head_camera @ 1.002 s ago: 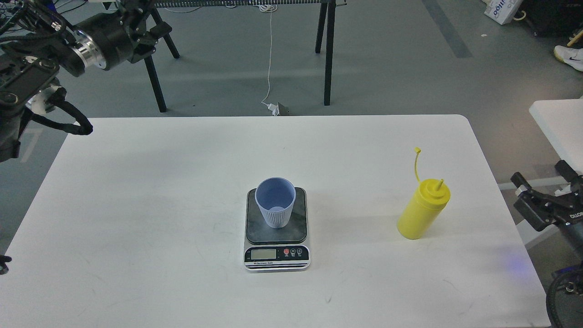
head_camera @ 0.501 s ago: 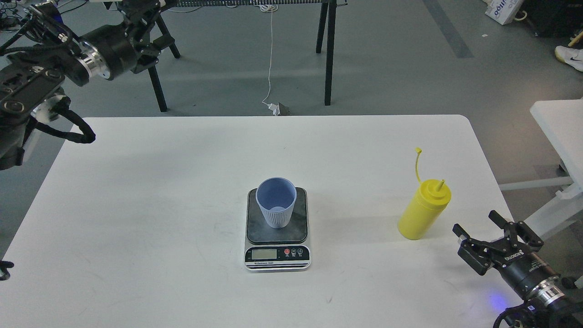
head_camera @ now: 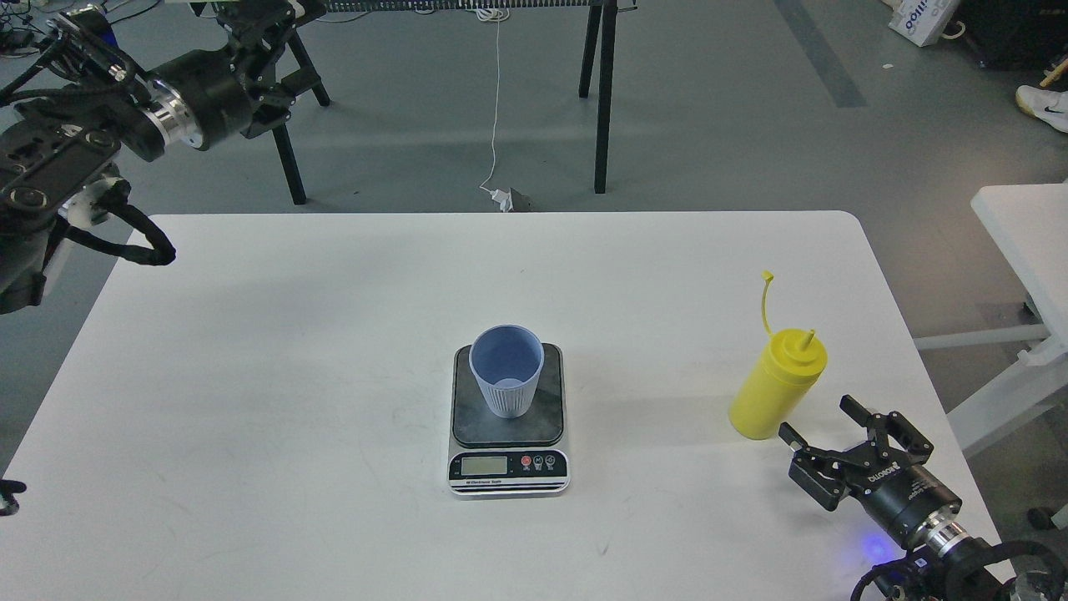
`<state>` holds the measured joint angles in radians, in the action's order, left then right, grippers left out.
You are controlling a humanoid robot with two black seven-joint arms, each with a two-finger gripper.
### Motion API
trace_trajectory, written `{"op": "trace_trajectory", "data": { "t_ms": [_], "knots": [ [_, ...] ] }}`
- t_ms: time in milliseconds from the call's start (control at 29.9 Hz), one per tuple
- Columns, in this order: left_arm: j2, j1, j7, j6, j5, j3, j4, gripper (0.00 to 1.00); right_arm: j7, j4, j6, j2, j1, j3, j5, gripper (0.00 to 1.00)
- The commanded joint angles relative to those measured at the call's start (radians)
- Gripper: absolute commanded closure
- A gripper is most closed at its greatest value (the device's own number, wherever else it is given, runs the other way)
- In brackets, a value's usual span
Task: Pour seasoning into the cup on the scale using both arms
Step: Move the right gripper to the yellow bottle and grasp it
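Blending into dark table legs, left tool (head_camera: 275, 63) hard to read

Matt white table (head_camera: 250, 376), smooth, faintly scuffed. Opaque yellow plastic seasoning (head_camera: 776, 386) bottle with low sheen. Light-blue matt plastic cup (head_camera: 506, 370), finely ribbed below. Scale (head_camera: 507, 421): dull dark-grey plate, glossy silver-black front. Upper left: left arm's (head_camera: 125, 108) polished silver metal wrist ring against matt black housing.

The small light-blue ribbed plastic cup (head_camera: 506, 370) stood on the flat grey digital kitchen scale (head_camera: 508, 421) at the middle of the white table (head_camera: 250, 376). The yellow plastic squeeze bottle (head_camera: 778, 384) stood well to its right, my right gripper (head_camera: 822, 423) just before it.
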<state>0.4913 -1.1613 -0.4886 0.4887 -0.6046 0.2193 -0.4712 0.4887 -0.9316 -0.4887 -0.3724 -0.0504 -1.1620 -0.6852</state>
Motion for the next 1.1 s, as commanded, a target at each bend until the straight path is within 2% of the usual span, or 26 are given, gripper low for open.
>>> {"op": "trace_trajectory", "data": {
  "t_ms": [0,869,969,1002,1036,1069],
  "knots": [
    [-0.002,0.0,0.0,0.0,0.0,0.0,0.0,0.01,0.0,0.002,0.0,0.016,0.006,0.01,0.027,0.01],
    [0.001,0.041,0.0,0.0,-0.001,0.0,0.0,0.01,0.0,0.185,0.0,0.127,0.175,0.012,0.116,0.02],
    [0.001,0.041,0.0,0.0,-0.001,0.0,0.0,0.01,0.0,0.178,0.0,0.132,0.173,0.013,0.121,0.16],
    [0.0,0.041,0.0,0.0,-0.001,0.0,0.0,0.01,0.0,0.172,0.0,0.132,0.172,0.012,0.121,0.27],
    [0.0,0.041,0.0,0.0,-0.001,0.0,0.0,0.01,0.0,0.168,0.0,0.132,0.169,0.013,0.121,0.46],
    [0.0,0.041,0.0,0.0,-0.001,0.0,0.0,0.01,0.0,0.165,0.0,0.133,0.168,0.012,0.121,0.77]
  ]
}}
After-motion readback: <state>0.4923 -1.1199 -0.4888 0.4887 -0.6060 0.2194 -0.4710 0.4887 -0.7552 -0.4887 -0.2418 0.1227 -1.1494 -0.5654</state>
